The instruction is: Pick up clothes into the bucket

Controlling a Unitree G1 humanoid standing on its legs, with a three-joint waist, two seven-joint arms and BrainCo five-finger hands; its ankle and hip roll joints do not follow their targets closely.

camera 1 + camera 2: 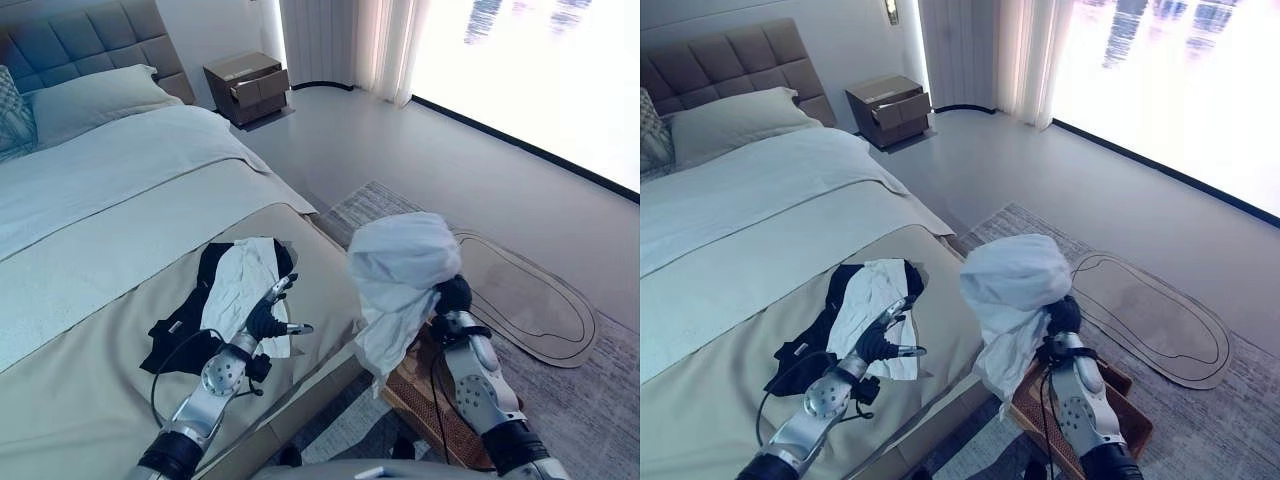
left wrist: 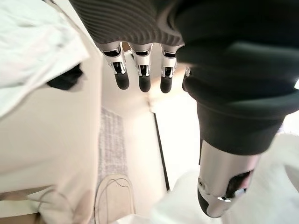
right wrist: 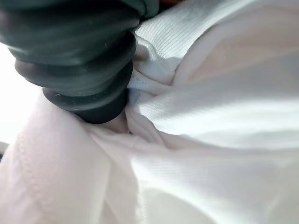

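A white garment [image 1: 400, 275] is draping over the right hand [image 1: 452, 295], hanging above the wicker bucket [image 1: 425, 405] beside the bed [image 1: 90, 300]; that hand's fingers are clamping the cloth. The left hand [image 1: 268, 318] is hovering with fingers [image 2: 141, 77] straight and apart over a white cloth [image 1: 240, 280] and a black garment [image 1: 190, 315] lying on the bed.

Bunched white cloth [image 1: 400, 270] drapes over right hand [image 1: 453, 295], hangs above brown woven basket [image 1: 425, 400], covering part of opening. Basket sits on floor just beside beige bed [image 1: 80, 400] edge. Left hand [image 1: 268, 318], fingers straight, hovers over white garment [image 1: 240, 285] lying on black garment [image 1: 205, 300] on bed. Bed surface nearer foot bare. Grey floor [image 1: 400, 150] toward window open.
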